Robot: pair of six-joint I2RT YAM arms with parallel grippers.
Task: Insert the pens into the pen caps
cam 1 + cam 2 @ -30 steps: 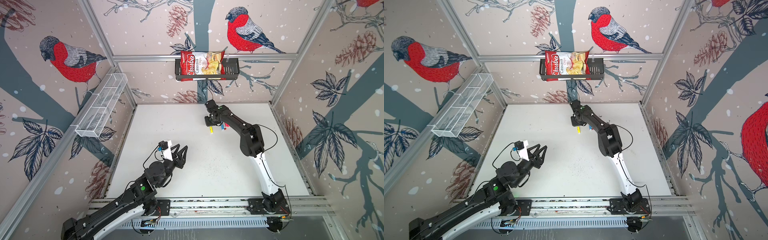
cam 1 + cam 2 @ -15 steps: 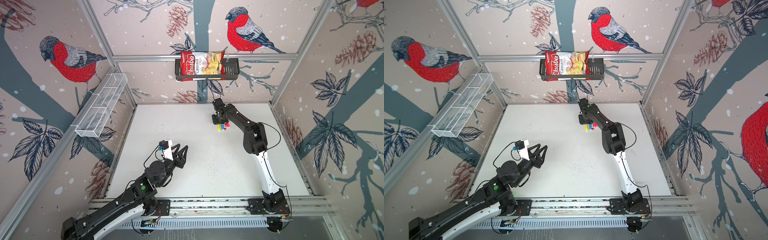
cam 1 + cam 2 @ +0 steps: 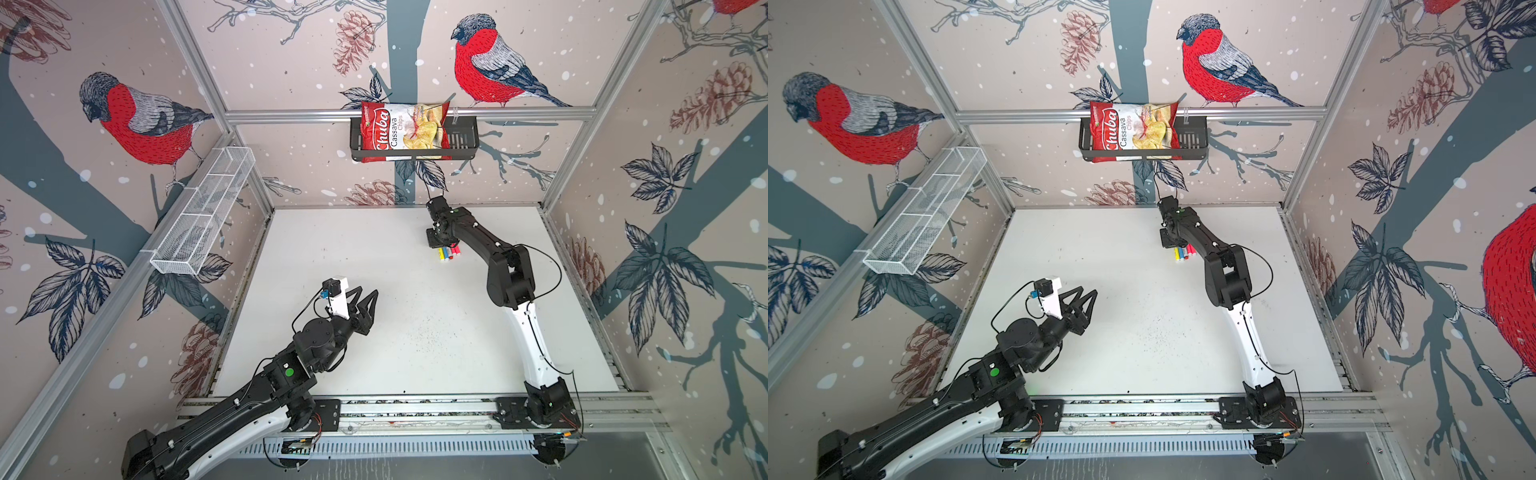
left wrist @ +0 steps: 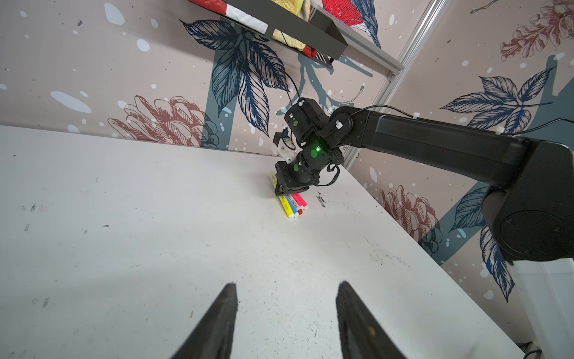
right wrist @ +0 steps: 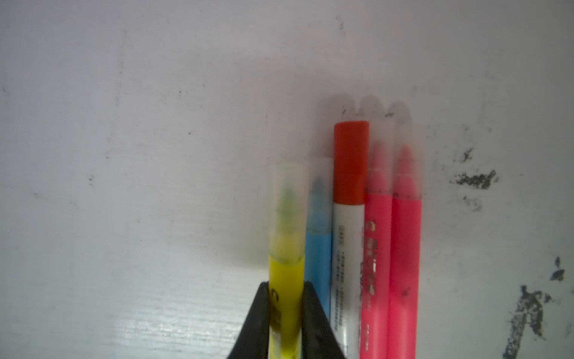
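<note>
The right gripper (image 5: 285, 284) stands narrow, its jaws pressed to both sides of the yellow pen (image 5: 287, 267), which lies on the table (image 5: 124, 155) and wears a clear cap (image 5: 289, 211) pointing away from the gripper. Just beyond one finger lie the blue pen (image 5: 318, 258), the white pen (image 5: 347, 248) with its red cap (image 5: 351, 161), and two pink pens (image 5: 377, 248) (all capped, side by side, touching). The left gripper (image 4: 287, 284) hangs well apart from them, jaws wide, holding nothing.
</note>
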